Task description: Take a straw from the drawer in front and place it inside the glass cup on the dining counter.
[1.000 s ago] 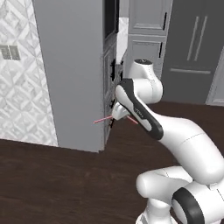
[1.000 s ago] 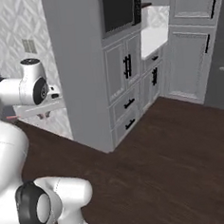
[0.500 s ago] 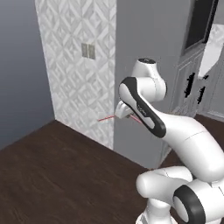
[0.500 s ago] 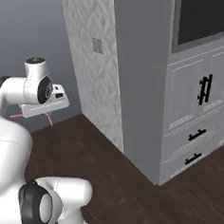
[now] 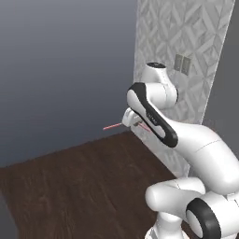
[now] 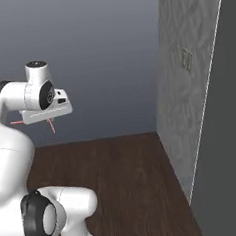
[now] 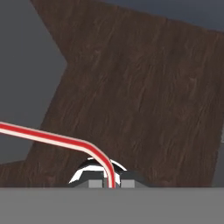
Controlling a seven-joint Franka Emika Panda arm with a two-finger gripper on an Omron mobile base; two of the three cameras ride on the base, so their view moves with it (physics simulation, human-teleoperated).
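The thin red straw (image 5: 112, 126) sticks out to the left of my gripper (image 5: 132, 123), which is shut on it at chest height above the floor. From the right base view, the straw (image 6: 15, 122) pokes out on both sides below the hand, and the gripper (image 6: 49, 120) sits under the white wrist block. In the hand view the straw (image 7: 52, 139) runs in from the left, bends, and drops between the fingertips of the gripper (image 7: 110, 181). The drawer, the glass cup and the dining counter are out of view.
A patterned grey wall panel (image 5: 186, 42) with a light switch (image 6: 187, 58) stands to the right. A dark tall side panel (image 6: 224, 131) is at the far right. Dark wood floor (image 5: 84, 186) stretches ahead to a plain grey wall (image 6: 94, 51).
The whole scene has swung across both base views as the base turns: the cabinets have slid out of sight and a bare grey wall has come in. The straw stays gripped.
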